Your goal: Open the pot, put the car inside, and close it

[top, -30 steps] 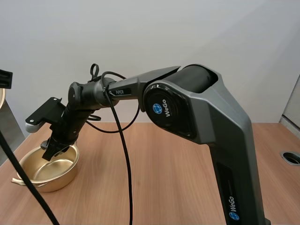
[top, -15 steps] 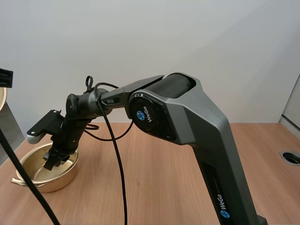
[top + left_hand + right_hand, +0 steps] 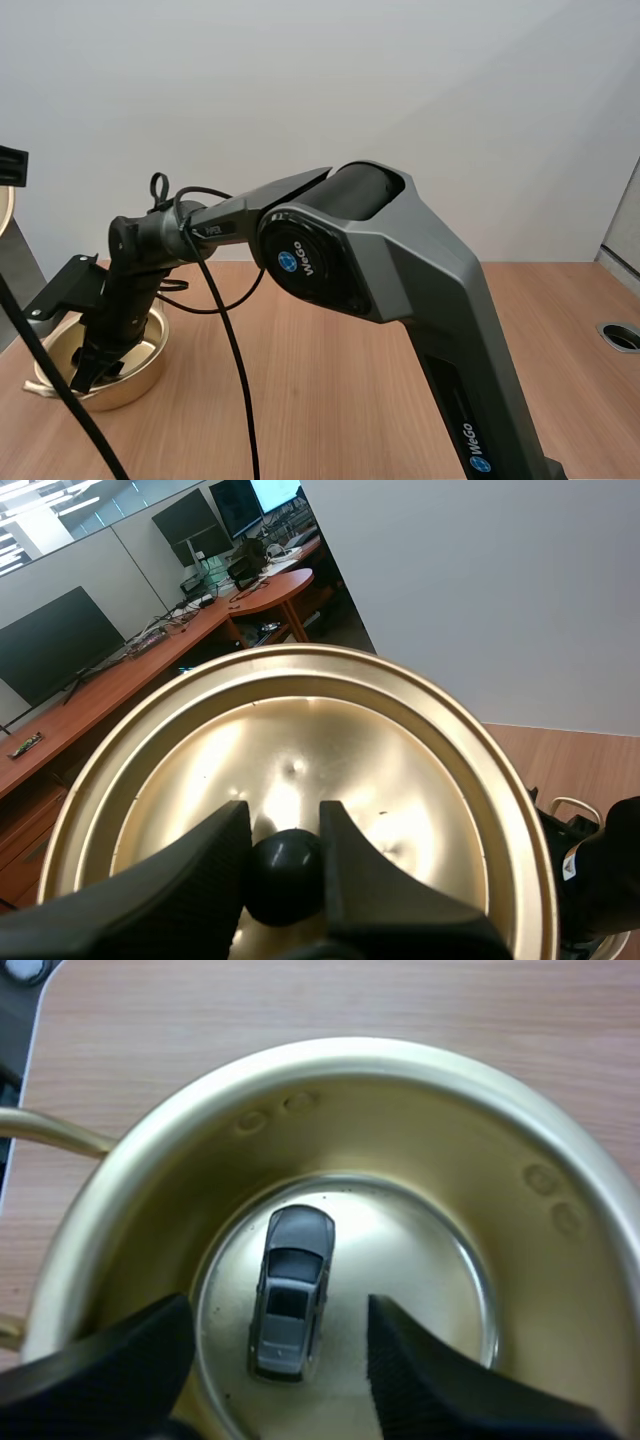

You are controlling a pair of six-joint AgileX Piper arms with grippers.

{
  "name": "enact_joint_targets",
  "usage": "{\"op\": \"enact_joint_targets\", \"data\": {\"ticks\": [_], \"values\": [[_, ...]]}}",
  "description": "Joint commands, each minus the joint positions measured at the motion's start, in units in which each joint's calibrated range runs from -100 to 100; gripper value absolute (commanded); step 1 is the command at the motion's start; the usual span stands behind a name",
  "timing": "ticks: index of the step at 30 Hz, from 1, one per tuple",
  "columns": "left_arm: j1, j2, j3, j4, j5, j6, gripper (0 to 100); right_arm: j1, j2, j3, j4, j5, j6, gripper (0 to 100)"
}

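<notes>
Right wrist view: the pot (image 3: 560, 1170) stands open on the counter (image 3: 300, 1000), and the car (image 3: 290, 1295) sits inside it. The car is grey with dark windows and rests on its wheels on the round bottom, about the middle, clear of the wall all round. The right tool (image 3: 280, 1310) hangs inside the rim with its fingers (image 3: 100, 1365) spread apart. The car lies between them and neither one touches it. One thin handle (image 3: 50, 1130) sticks out from the pot's side.

Left wrist view: the left tool (image 3: 283, 820) is clamped on the black knob (image 3: 285, 875) of the gold lid (image 3: 300, 730). The lid is carried off the pot, its top face turned to the camera. Part of the right arm (image 3: 600, 880) shows beyond the lid's edge, over the wood.

High view: the pot (image 3: 140, 365) stands close to the left edge of the counter (image 3: 330, 400), nearer the front than the back. The right arm (image 3: 330, 260) reaches across from its base at the front right, and the right tool (image 3: 88, 368) dips into the pot. Bare wood runs from the pot to the arm's base and back to the far edge. A round grommet hole (image 3: 622, 336) sits at the right edge.
</notes>
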Motion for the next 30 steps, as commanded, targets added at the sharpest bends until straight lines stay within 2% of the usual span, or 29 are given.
{"op": "enact_joint_targets", "data": {"ticks": [1, 4, 10, 14, 21, 26, 27, 28, 29, 30], "values": [[0.00, 0.06, -0.08, 0.06, 0.09, 0.02, 0, 0.74, -0.10, 0.01, -4.69, -1.86, 1.11, 100], [0.00, 0.06, -0.08, 0.06, 0.09, 0.02, 0, 0.92, -0.10, 0.01, -8.55, -7.74, 5.67, 100], [0.00, 0.06, -0.08, -0.54, 0.09, 0.02, 0, 0.82, -0.25, 0.01, -29.96, -15.25, 18.44, 100], [0.00, 0.06, -0.08, -1.81, 0.09, 0.02, 0, 0.82, -1.65, 0.01, -37.40, -17.42, 22.67, 100], [0.00, 0.06, -0.08, -2.23, 0.09, -0.02, 0, -0.33, -8.31, 0.01, -41.23, -21.90, 28.61, 100], [0.00, 0.19, -0.08, -2.43, 0.09, -0.09, 0, -3.48, -12.28, 0.01, -41.13, -21.49, 29.19, 100], [0.00, 0.53, -0.08, -2.43, 0.09, -0.09, 0, -4.23, -12.68, 0.01, -41.13, -21.04, 30.13, 80], [0.00, 0.79, -0.08, -2.43, 0.09, -0.09, 0, -5.26, -12.96, 0.01, -41.13, -20.56, 32.38, 45], [0.00, 1.08, -0.08, -2.43, 0.09, -0.09, 0, -6.49, -13.34, 0.01, -41.13, -19.54, 35.36, 3], [0.00, 1.50, -0.08, -2.43, 0.09, -0.09, 0, -7.56, -13.68, 0.01, -41.02, -18.85, 38.59, 0]]}}
